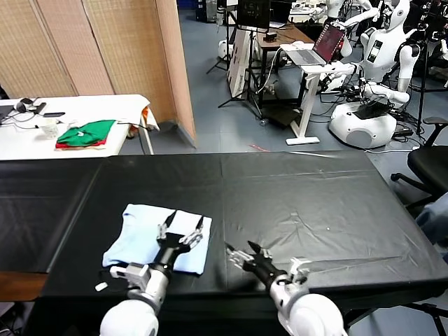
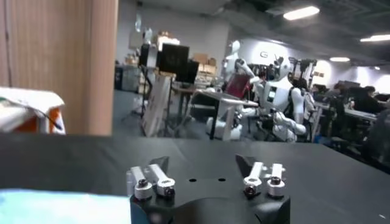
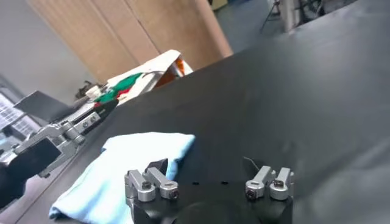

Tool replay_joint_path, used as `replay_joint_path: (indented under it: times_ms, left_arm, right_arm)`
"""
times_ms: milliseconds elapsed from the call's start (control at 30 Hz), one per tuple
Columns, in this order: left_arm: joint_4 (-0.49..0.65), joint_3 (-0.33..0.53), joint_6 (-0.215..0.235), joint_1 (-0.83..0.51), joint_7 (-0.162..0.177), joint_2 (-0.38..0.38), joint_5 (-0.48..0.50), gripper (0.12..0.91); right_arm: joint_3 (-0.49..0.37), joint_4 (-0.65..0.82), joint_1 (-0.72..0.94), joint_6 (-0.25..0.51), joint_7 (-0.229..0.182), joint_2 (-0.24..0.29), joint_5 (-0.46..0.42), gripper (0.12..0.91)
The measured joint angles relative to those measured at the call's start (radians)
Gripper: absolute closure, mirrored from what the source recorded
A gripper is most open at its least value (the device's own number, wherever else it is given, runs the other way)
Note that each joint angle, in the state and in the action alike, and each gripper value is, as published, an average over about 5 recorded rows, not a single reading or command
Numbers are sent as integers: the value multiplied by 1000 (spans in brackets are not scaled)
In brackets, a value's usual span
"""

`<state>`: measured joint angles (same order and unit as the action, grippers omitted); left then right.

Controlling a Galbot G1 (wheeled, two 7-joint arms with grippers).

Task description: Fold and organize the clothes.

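A pale light-blue cotton T-shirt (image 1: pixel 155 239), folded into a soft rectangle, lies near the front left edge of the black-covered bench (image 1: pixel 294 203). The left gripper (image 1: pixel 180 232) hovers over it with fingers spread, holding nothing, apparently just letting go. The right gripper (image 1: pixel 243 253) moves open beside it at the front edge.

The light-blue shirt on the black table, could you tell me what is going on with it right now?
The light-blue T-shirt lies folded into a compact rectangle near the front left of the black table. The left gripper hovers over the shirt with its fingers open, holding nothing. The right gripper moves open beside it over bare table, also empty. A green and red folded pile rests on the white side table behind, untouched.
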<state>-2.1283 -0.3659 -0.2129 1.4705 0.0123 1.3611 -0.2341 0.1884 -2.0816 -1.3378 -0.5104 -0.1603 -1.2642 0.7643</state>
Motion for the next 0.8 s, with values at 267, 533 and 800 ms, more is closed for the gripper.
replay_joint_path:
  times_ms: [267, 533, 800]
  left_arm:
    - [-1, -18, 24, 26, 2, 8, 28, 123]
    - [-7, -37, 38, 37, 4, 12, 33, 123]
    - [-15, -57, 44, 39, 4, 10, 28, 123]
  right_arm:
    - [-125, 81, 97, -2, -23, -39, 0, 119]
    - [-168, 144, 130, 0, -18, -64, 12, 407]
    - [-158, 180, 142, 2, -13, -68, 26, 849]
